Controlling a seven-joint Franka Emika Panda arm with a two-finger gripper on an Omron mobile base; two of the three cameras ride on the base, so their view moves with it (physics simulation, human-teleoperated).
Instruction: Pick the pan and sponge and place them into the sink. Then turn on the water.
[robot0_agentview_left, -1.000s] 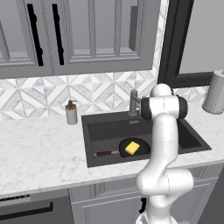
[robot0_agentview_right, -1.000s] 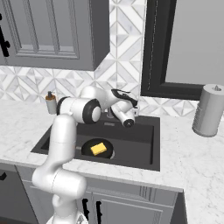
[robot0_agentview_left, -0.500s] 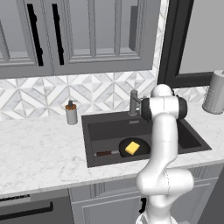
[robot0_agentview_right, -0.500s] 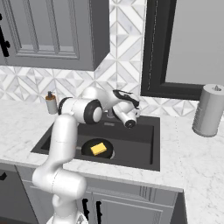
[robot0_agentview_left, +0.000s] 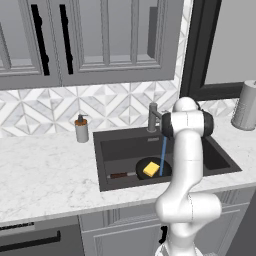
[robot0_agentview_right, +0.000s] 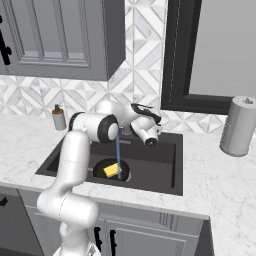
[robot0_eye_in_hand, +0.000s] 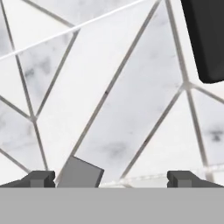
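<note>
The black pan lies in the dark sink, its brown handle pointing left. The yellow sponge rests inside the pan. A thin blue stream of water falls from the grey faucet onto the pan. My gripper is open and holds nothing. It hovers at the sink's back rim by the faucet and faces the tiled backsplash. A grey piece of the faucet shows just beside the left fingertip.
A grey soap dispenser stands on the counter left of the sink. A paper towel roll stands at the right. A dark window frame runs above the backsplash, and cabinets hang over the counter.
A blue stream of water now runs from the faucet into the sink; earlier there was none. The arm has hardly moved.
</note>
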